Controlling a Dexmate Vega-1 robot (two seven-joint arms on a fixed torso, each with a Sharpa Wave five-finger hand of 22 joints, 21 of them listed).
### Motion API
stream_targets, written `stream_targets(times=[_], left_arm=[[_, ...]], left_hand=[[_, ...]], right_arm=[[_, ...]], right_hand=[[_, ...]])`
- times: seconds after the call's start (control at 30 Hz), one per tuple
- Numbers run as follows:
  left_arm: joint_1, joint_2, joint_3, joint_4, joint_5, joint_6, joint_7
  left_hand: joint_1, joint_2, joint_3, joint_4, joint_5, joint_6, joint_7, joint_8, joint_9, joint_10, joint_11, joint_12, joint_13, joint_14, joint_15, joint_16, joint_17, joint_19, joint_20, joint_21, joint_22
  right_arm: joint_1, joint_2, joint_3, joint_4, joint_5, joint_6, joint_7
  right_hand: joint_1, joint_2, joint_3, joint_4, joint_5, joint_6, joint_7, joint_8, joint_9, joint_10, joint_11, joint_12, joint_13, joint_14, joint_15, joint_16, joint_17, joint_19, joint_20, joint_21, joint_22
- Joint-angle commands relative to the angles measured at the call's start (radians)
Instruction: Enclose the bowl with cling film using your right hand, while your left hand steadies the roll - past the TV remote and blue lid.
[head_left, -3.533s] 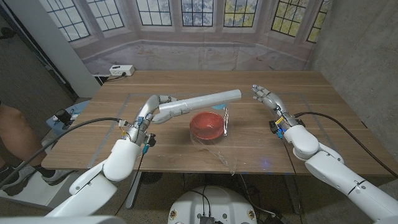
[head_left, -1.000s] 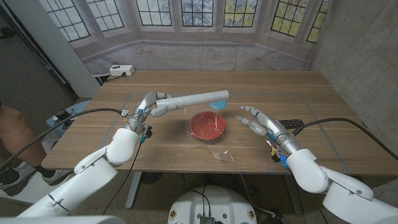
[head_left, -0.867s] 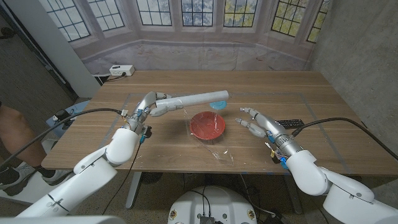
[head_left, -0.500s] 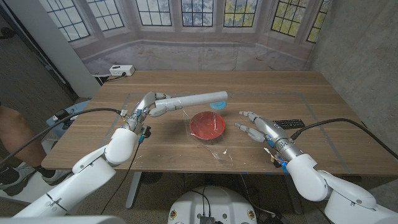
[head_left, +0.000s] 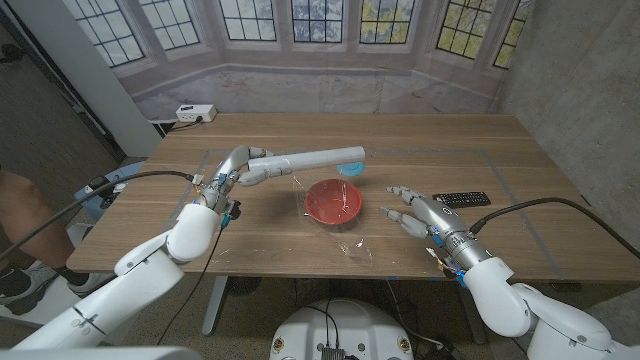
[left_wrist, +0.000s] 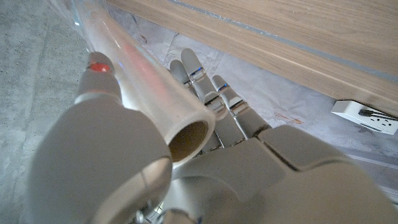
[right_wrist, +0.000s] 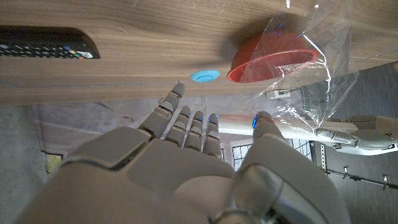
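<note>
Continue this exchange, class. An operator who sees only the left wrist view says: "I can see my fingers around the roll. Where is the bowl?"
Observer: The red bowl stands at the middle of the table, just on the near side of the roll.
Operator: Is any film on it?
Observer: Yes. Clear film lies loosely over the bowl and trails toward the table's near edge.
Operator: And my other hand?
Observer: The right hand hovers to the right of the bowl with its fingers spread. It holds nothing, and the remote lies just beyond it.
</note>
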Motion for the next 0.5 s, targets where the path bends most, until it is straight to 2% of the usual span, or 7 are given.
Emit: stream_targets(times=[0.03, 0.5], left_arm=[[-0.027, 0.014, 0.006, 0.046, 0.01, -0.04, -0.012], [-0.064, 0.041, 0.003, 0.094, 0.002, -0.053, -0.043]], left_hand=[[0.195, 0.209, 0.012, 0.001, 0.008, -0.003, -0.002, 0.007, 0.001, -0.008, 0.001, -0.004, 0.002, -0.003, 0.0, -0.005, 0.001, -0.001, -0.01, 0.001, 0.006], [0.189, 0.207, 0.014, 0.001, 0.008, -0.012, -0.001, 0.004, 0.001, -0.022, 0.006, -0.012, 0.001, -0.021, 0.0, -0.017, -0.005, -0.006, -0.012, -0.001, 0.006]], right_arm=[[-0.03, 0.002, -0.003, 0.001, -0.033, -0.008, -0.011], [-0.015, 0.007, -0.007, 0.014, -0.033, 0.017, 0.014]], right_hand=[[0.009, 0.0, 0.007, 0.004, 0.004, 0.006, 0.001, 0.002, 0.004, 0.007, 0.0, 0.002, 0.002, 0.009, -0.034, 0.001, 0.004, 0.012, 0.001, 0.003, 0.002], [0.008, -0.001, 0.007, 0.005, 0.003, 0.008, 0.002, 0.002, 0.004, 0.011, 0.001, 0.003, 0.002, 0.015, -0.034, 0.003, 0.005, 0.021, -0.001, 0.004, 0.002]])
